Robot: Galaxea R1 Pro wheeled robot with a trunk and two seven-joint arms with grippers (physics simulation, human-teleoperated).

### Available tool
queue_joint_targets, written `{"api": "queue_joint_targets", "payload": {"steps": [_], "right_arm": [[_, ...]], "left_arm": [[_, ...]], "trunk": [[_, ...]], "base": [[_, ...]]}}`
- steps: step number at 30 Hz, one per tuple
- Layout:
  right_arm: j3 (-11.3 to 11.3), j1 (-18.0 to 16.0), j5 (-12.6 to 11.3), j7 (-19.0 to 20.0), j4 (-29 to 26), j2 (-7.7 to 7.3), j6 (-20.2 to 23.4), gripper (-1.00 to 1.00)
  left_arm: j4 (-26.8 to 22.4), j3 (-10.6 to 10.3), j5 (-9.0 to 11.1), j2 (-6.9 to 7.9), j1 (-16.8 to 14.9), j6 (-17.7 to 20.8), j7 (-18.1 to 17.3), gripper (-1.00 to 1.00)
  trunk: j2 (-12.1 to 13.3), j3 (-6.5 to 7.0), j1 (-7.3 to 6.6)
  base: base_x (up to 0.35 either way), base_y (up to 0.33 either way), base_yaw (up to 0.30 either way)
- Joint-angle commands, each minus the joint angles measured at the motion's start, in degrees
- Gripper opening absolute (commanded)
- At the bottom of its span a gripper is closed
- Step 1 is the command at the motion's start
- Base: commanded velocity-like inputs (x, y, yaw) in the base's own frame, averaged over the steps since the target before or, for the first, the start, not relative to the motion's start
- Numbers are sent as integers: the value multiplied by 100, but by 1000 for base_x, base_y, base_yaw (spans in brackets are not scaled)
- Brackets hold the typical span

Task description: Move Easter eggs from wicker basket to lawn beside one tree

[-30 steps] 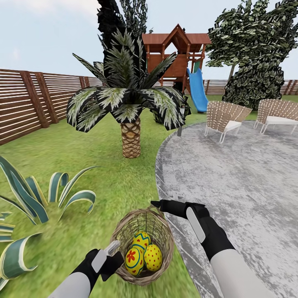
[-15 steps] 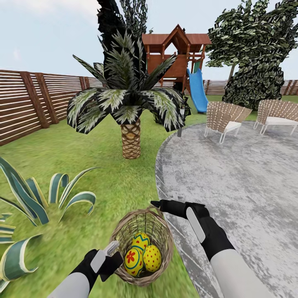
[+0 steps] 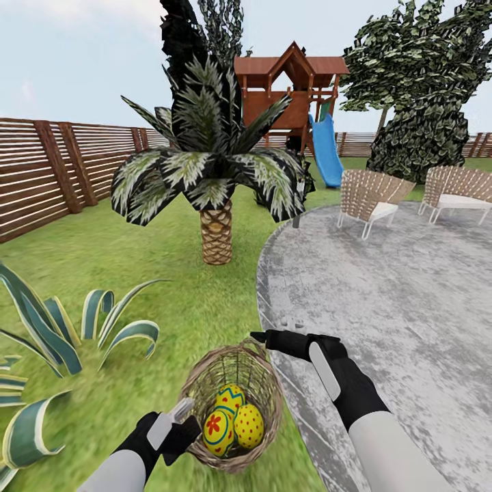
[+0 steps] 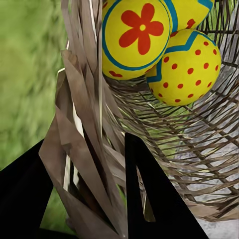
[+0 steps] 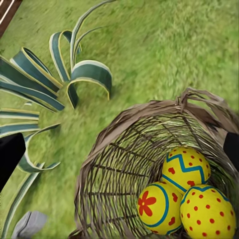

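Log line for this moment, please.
eggs: three Easter eggs in wicker basket | left gripper: straddling rim | right gripper: above rim

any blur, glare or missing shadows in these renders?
Head view: flat, even light with no glare; grass around the wicker basket looks smeared, distant fence stays crisp. Left wrist view: lawn is soft and blurred, Easter eggs sharp, left gripper fingers are featureless black wedges. Right wrist view: sharp weave, and the grass is slightly soft.
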Motion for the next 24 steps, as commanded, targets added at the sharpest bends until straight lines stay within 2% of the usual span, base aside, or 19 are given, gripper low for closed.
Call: {"api": "queue_joint_targets", "payload": {"steps": [1, 6, 8, 10, 12, 13, 14, 18, 20, 22, 24], "right_arm": [[-4, -3, 0, 8, -2, 1, 27, 100], [-16, -3, 1, 15, -1, -13, 31, 100], [-40, -3, -5, 22, -11, -19, 39, 100], [-217, -3, -7, 123, -14, -35, 40, 100], [-477, -3, -7, 527, -3, -188, 34, 100], [-603, -3, -7, 837, 11, -304, 26, 100], [-669, 1, -7, 1003, 19, -358, 22, 100], [-931, 6, -16, 1189, 56, -417, 18, 100], [-1104, 6, -16, 1207, 110, -420, 14, 100], [-1161, 6, -10, 1205, 126, -415, 6, 100], [-1170, 6, -8, 1195, 131, -411, -4, 100]], "left_arm": [[-19, 25, 78, -5, -4, 36, 35, -100], [-52, -8, 39, 24, -20, 125, 53, -100], [-77, -30, 34, 170, -24, 344, 58, -100], [-92, -38, 27, 305, -30, 515, 61, -100], [-99, -110, 21, 415, -42, 630, 60, -100], [-103, -227, 17, 494, -48, 710, 60, -100], [-104, -338, 16, 534, -50, 758, 57, -100], [-109, -702, 10, 581, -65, 823, 58, -100], [-228, -1085, 7, 596, -67, 830, 56, -100], [-331, -1577, 6, 609, -69, 821, 42, -100], [-360, -1893, 6, 615, -69, 798, 35, -100]], "trunk": [[39, 13, -23], [239, 103, -133], [320, 139, -177], [400, 175, -221], [480, 211, -265], [520, 228, -287], [560, 246, -309], [721, 318, -397], [801, 354, -441], [881, 390, -485], [961, 426, -528]], "base": [[0, 0, 0], [0, 0, 0], [0, 0, 0], [0, 0, 0], [0, 0, 0], [0, 0, 0], [0, 0, 0], [0, 0, 0], [0, 0, 0], [0, 0, 0], [0, 0, 0]]}}
